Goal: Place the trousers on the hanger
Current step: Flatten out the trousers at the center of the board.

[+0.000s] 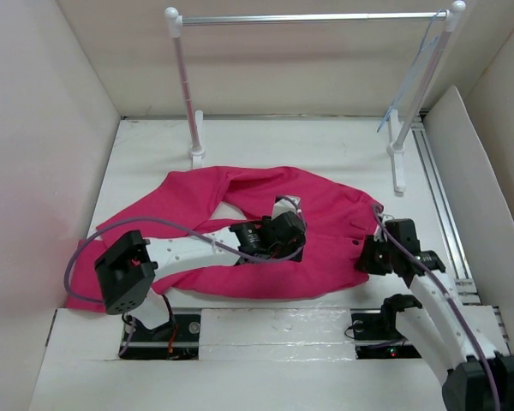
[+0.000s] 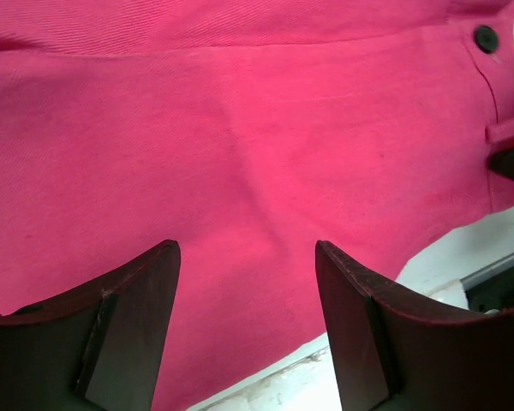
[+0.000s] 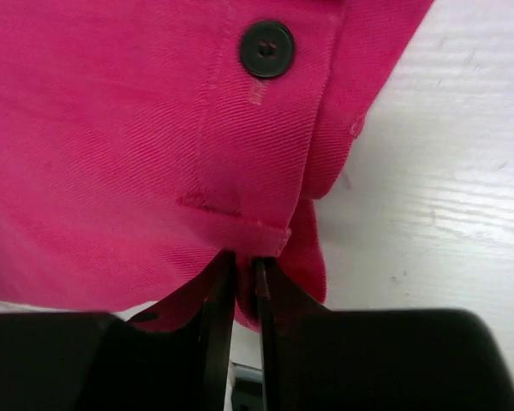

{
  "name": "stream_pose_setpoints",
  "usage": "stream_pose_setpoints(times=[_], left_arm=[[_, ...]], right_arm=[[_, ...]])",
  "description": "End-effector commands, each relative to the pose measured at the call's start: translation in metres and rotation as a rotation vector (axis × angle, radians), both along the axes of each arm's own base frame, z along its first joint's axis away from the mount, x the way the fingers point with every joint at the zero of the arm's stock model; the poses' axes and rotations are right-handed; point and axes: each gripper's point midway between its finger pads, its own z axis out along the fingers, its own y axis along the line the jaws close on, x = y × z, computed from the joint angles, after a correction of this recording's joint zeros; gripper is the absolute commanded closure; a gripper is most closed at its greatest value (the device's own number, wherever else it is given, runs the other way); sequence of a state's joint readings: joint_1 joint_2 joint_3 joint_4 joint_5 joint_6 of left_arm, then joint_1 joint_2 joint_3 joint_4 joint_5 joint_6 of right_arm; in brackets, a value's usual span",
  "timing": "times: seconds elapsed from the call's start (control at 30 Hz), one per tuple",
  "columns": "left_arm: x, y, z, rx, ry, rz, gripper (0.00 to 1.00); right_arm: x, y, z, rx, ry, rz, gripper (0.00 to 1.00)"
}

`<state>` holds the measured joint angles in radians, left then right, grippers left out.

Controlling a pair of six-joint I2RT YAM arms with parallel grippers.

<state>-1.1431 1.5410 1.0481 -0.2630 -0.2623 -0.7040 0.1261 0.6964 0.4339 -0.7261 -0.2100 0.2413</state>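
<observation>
Nearest the arm bases, the right gripper (image 3: pixel 237 295) had its two dark fingers almost together on the lower corner of the waistband of the long, bright magenta-pink cloth trousers (image 1: pixel 325 205). It gripped just below a round black button (image 3: pixel 266 49), with only a thin bite of hem between the fingers. Just beyond, the left gripper (image 2: pixel 248 317) hung with its jaws well apart over flat cloth, holding nothing. The trousers lay in a loose arc across the white table (image 1: pixel 325 141), not yet lifted. Farthest off, the thin, pale whitish-blue wire hanger (image 1: pixel 404 86) hung at the right end of the white-posted rack with a silver rail (image 1: pixel 308 17), well apart from the cloth. Doing this step well probably called for a deeper hold on the waistband, since so shallow a pinch could slip. The left gripper would likely need to take the band's other side so the floppy legs would rise evenly.
</observation>
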Motion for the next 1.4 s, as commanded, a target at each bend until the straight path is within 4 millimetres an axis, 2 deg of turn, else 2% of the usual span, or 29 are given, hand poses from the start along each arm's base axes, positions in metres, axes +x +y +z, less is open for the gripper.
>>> stream_pose_setpoints(times=[0.0,0.03,0.1,0.13,0.2,0.23,0.33,0.4,0.43,0.47,0.53,0.57,0.6,0.67,0.7,0.73,0.77,0.8,0.83,0.87,0.9,0.97,1.0,1.03,1.1,1.13,1.23,1.27,1.37], left_arm=[[0.012,0.011,0.015,-0.043,-0.038,0.044,0.40],[0.014,0.019,0.018,-0.057,-0.040,0.055,0.40],[0.014,0.019,0.021,-0.064,-0.046,0.053,0.40],[0.017,0.023,0.026,-0.073,-0.055,0.062,0.40],[0.016,0.026,0.030,-0.074,-0.058,0.064,0.40],[0.017,0.030,0.033,-0.066,-0.063,0.075,0.40],[0.021,0.043,0.042,-0.052,-0.080,0.121,0.40],[0.027,0.054,0.046,-0.050,-0.087,0.169,0.39],[0.029,0.064,0.050,-0.047,-0.089,0.190,0.39],[0.040,0.076,0.051,-0.049,-0.091,0.237,0.38],[0.050,0.099,0.057,-0.054,-0.098,0.288,0.38],[0.066,0.119,0.059,-0.053,-0.103,0.353,0.38],[0.071,0.130,0.061,-0.052,-0.105,0.375,0.38],[0.076,0.152,0.059,-0.026,-0.100,0.403,0.40],[0.083,0.169,0.056,-0.009,-0.093,0.452,0.41],[0.080,0.183,0.049,0.029,-0.079,0.484,0.44],[0.079,0.192,0.045,0.025,-0.057,0.545,0.47],[0.083,0.211,0.041,0.018,-0.041,0.643,0.52],[0.076,0.228,0.033,0.012,-0.016,0.723,0.58],[0.077,0.239,0.028,-0.042,0.004,0.821,0.60],[0.077,0.251,0.027,-0.087,0.013,0.885,0.59],[0.085,0.297,0.020,-0.286,0.011,1.077,0.52],[0.079,0.299,0.009,-0.269,0.032,1.082,0.52],[0.081,0.332,0.013,-0.315,-0.003,1.202,0.50],[0.076,0.355,0.004,-0.366,0.009,1.285,0.50],[0.070,0.381,0.000,-0.371,0.008,1.385,0.50],[0.050,0.411,-0.026,-0.316,0.074,1.515,0.51],[0.041,0.427,-0.035,-0.312,0.098,1.593,0.52],[0.029,0.431,-0.061,-0.318,0.265,1.677,0.55]], right_arm=[[0.018,0.001,-0.013,0.026,0.033,-0.094,0.84],[0.030,-0.019,-0.005,-0.044,0.062,-0.174,1.00],[0.034,-0.028,0.000,-0.077,0.066,-0.193,1.00],[0.048,-0.045,0.014,-0.116,0.030,-0.256,1.00],[0.056,-0.069,0.024,-0.158,0.020,-0.323,1.00],[0.056,-0.098,0.031,-0.206,0.023,-0.429,1.00],[0.043,-0.137,0.033,-0.266,0.082,-0.544,1.00],[0.037,-0.146,0.032,-0.261,0.122,-0.592,0.83],[0.038,-0.149,0.033,-0.270,0.123,-0.612,0.66],[0.045,-0.154,0.043,-0.267,0.087,-0.623,0.40],[0.064,-0.158,0.067,-0.251,0.002,-0.622,0.29],[0.072,-0.161,0.080,-0.253,-0.032,-0.615,0.23],[0.091,-0.159,0.111,-0.259,-0.122,-0.584,0.21],[0.111,-0.146,0.138,-0.250,-0.207,-0.495,0.23],[0.125,-0.128,0.156,-0.243,-0.274,-0.418,0.31],[0.131,-0.110,0.165,-0.211,-0.319,-0.345,0.46],[0.138,-0.094,0.169,-0.200,-0.363,-0.253,0.72],[0.147,-0.076,0.176,-0.172,-0.426,-0.173,0.84],[0.145,-0.037,0.169,-0.110,-0.429,-0.027,0.95],[0.143,-0.018,0.162,-0.105,-0.430,0.066,1.00],[0.140,0.000,0.157,-0.091,-0.434,0.139,1.00],[0.117,0.060,0.133,-0.099,-0.408,0.388,1.00],[0.118,0.058,0.133,-0.109,-0.409,0.380,1.00],[0.103,0.080,0.125,-0.108,-0.397,0.465,1.00],[0.091,0.095,0.117,-0.115,-0.384,0.528,0.93],[0.083,0.107,0.115,-0.106,-0.389,0.580,0.81],[0.068,0.122,0.111,-0.075,-0.396,0.658,0.56],[0.062,0.128,0.109,-0.065,-0.399,0.690,0.55],[0.054,0.133,0.111,-0.067,-0.418,0.736,0.55]])
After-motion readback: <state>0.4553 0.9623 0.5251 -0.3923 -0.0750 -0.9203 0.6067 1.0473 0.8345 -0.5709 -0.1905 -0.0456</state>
